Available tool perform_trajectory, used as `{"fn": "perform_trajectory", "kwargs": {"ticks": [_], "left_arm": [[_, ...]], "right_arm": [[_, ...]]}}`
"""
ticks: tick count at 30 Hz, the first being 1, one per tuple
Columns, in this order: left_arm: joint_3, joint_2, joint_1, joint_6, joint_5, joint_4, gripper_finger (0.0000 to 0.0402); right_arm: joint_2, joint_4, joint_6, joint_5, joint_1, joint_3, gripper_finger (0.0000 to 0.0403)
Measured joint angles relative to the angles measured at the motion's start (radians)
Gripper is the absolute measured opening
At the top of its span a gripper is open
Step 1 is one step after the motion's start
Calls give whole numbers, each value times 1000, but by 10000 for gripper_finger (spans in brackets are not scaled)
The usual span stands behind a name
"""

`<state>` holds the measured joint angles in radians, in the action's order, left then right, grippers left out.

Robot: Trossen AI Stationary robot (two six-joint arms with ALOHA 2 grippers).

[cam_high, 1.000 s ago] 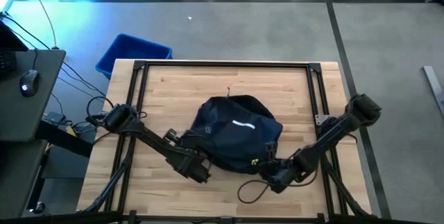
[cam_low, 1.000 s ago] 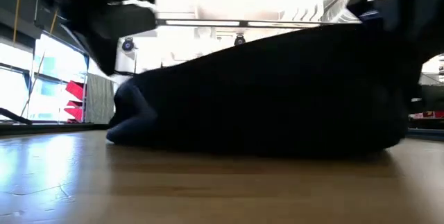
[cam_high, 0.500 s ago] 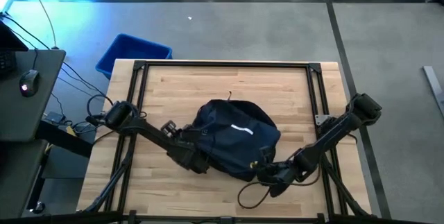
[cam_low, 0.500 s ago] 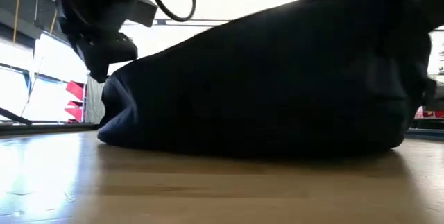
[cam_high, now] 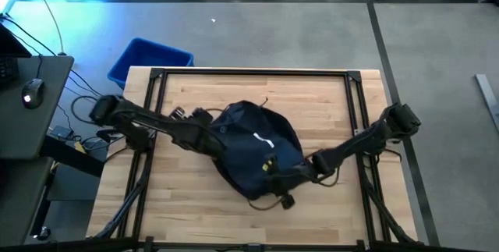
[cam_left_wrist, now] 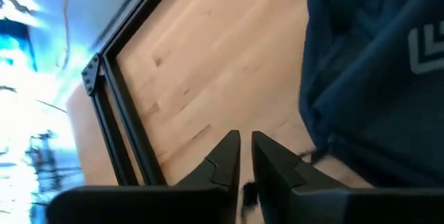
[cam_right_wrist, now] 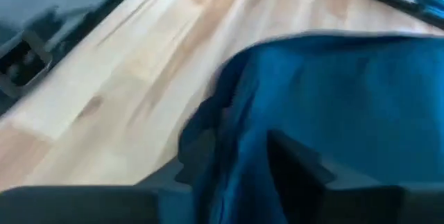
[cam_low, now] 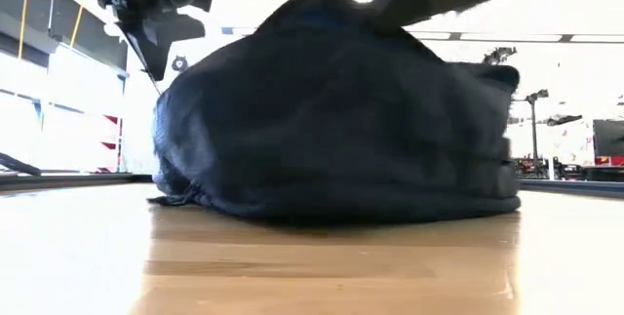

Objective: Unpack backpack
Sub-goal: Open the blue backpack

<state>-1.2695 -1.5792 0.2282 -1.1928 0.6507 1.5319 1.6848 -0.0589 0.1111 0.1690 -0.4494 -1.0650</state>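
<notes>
The surface [cam_high: 327, 100] is a big wooden slab in a dark frame, and the backpack [cam_high: 253, 154] is slumped roughly in the middle of it, navy fabric all bunched up and still closed as far as I can tell. Its long axis runs diagonally, from the far-left side down toward the near edge.

The left end effector [cam_high: 209, 127] is at the bag's far-left end, right up against the fabric. From its own wrist view [cam_left_wrist: 243, 156] the fingers are nearly together with just a thin slit between them and nothing pinched, and the backpack [cam_left_wrist: 374, 78] is just off to one side of the tips, not between them.

The right end effector [cam_high: 274, 175] is down at the bag's near-right end, partly over the fabric. In its wrist view the fingers [cam_right_wrist: 295, 161] stand apart with blue cloth bulging up between and ahead of them, so the bag is right in the jaws' path. Can't honestly say whether it's pinching anything or just resting on it.

My read: both arms are about equally close, one per end of that diagonal, and the right one looks better placed to grab fabric.
</notes>
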Motion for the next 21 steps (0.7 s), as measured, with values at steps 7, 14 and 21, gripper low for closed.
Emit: {"fn": "perform_trajectory", "kwargs": {"ticks": [7,14,21], "left_arm": [[39,121,14,29,-98,-6,101],[38,172,184,107,-178,-253,120],[38,85,343,197,-102,-794,103]], "right_arm": [[-38,-218,56,-22,3,-117,208],[-70,-610,152,-33,9,-147,221],[-77,-772,178,2,70,-119,162]]}}
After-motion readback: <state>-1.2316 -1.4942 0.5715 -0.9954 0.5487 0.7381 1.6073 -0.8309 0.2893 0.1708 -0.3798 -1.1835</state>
